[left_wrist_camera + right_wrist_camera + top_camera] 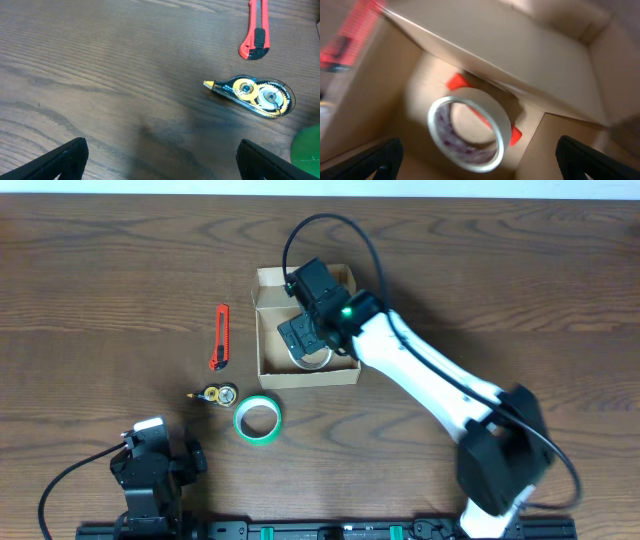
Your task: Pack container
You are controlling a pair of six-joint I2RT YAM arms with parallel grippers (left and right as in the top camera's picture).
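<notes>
The small tan-brown cardboard box [272, 330] sits open near the middle of the dark wood-grain table [100, 280], about midway along it. Our right gripper [480, 160] hangs above it, fingers spread wide and gripping nothing. A white roll of tape [496, 119] lies just below, apparently propped on an orange-red piece [456, 81]. Our left gripper [160, 162], by the near-left corner, is likewise spread and empty.

The danger we see is in the tight space. A finger could catch a cardboard wall and drag the light box, or tip the roll. The green tape ring [258, 420], red utility knife [220, 337] and correction-tape dispenser [215, 394] lie unpacked outside.
</notes>
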